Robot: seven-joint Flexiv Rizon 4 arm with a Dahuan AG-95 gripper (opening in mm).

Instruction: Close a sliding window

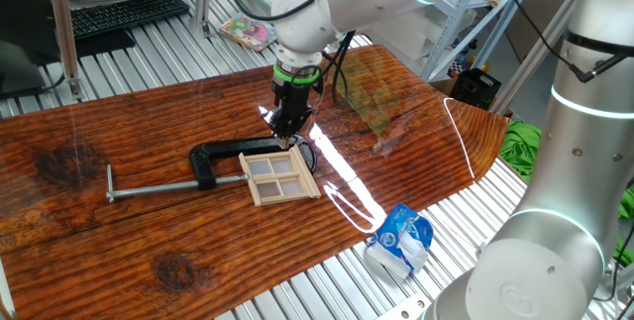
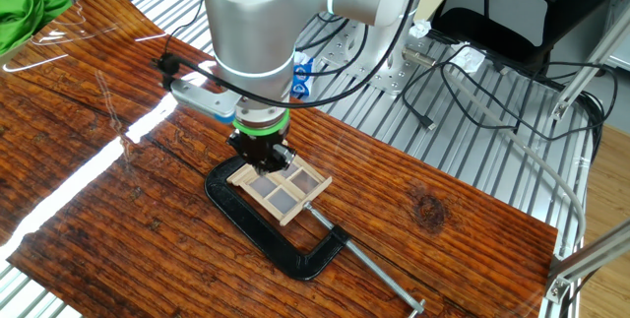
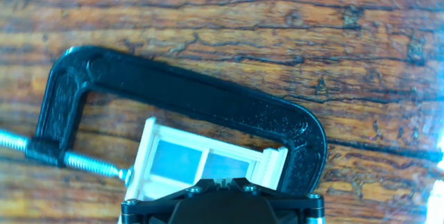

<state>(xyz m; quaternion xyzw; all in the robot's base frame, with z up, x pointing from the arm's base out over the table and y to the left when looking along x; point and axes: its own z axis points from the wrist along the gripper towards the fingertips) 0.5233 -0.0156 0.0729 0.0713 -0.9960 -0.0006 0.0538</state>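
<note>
Hand view: square light-wood sliding window [image 3: 208,165], C-clamped.

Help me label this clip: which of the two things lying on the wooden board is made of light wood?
The sliding window, a small pale frame with four panes, sitting just below the tool. The C-clamp gripping it is black metal.

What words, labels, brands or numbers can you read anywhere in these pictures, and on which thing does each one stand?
None can be read.
Blue and white packet at the table edge: print too blurred to read.
Colourful packet near the keyboard: too small to read.
Window, clamp: no writing shows.
</note>
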